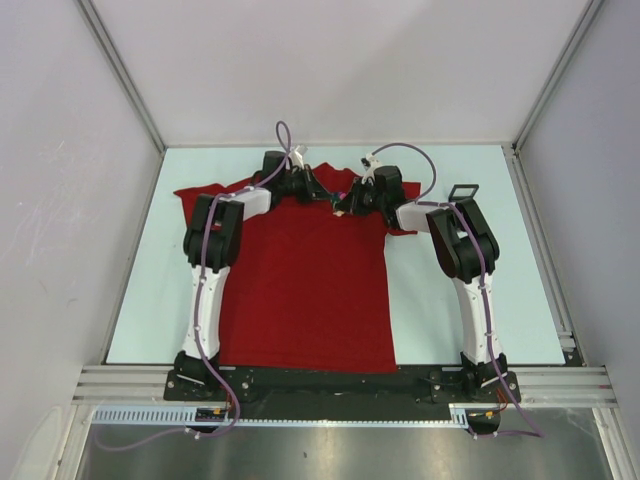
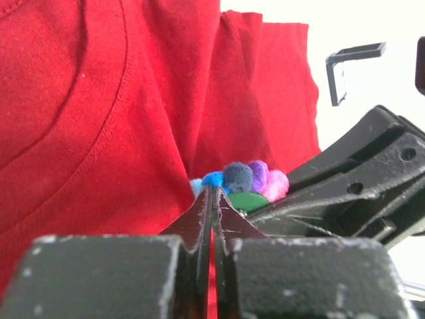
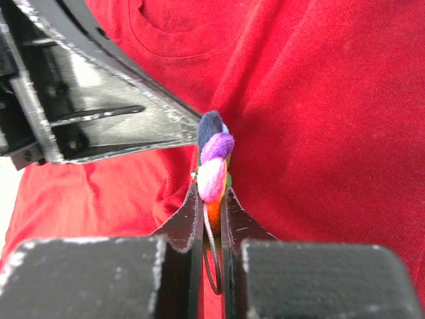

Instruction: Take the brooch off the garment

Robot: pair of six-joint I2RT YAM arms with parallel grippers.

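Holding brooch [image 3: 214,149] edge-on between nearly closed right gripper [image 3: 212,193] tips, long axis along fingers; left gripper [image 2: 212,191] shut alongside

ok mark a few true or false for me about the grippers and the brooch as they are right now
1. The right gripper is shut on the brooch. True.
2. The left gripper is wide open. False: its fingers are pressed together, right beside the brooch.
3. The brooch lies loose, far from both grippers. False: it sits against the garment near the neckline, pinched by the right gripper.
4. Both arms reach to the neck end of the garment. True.
5. The small black frame lies on the garment's chest. False: it sits on the table, off the garment's right side.
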